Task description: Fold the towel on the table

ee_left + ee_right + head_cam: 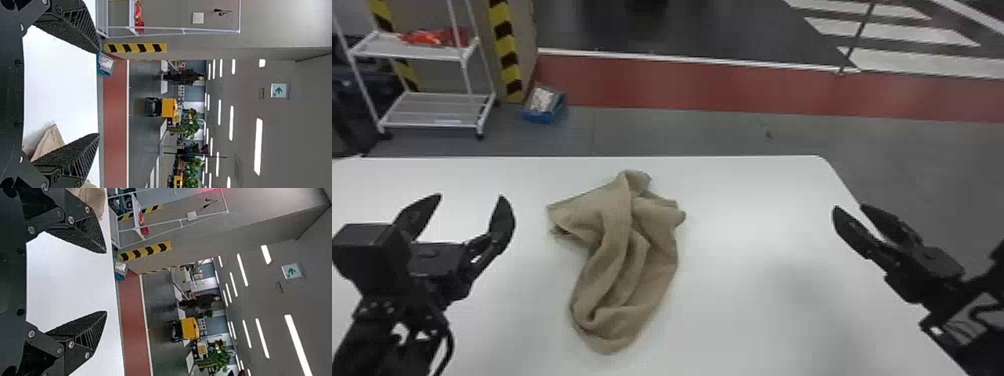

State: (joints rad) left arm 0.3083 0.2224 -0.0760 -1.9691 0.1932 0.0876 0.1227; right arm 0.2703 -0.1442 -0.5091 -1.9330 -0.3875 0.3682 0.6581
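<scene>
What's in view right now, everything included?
towel: one, tan, crumpled on table
table: one, white, before robot
rack: one, white, beyond table, left
bundle: count unclear, red, rack's upper shelf
striped bands: at least two, yellow-black, by rack
container: one, blue, floor near rack
floor band: one, red, beyond table
floor stripes: several, white, far right
machine: at least one, yellow, background
plants: several, green, background
sign: one, green-white, overhead
lights: several, white, ceiling
left gripper: one, black, left of towel
right gripper: one, black, right of towel
</scene>
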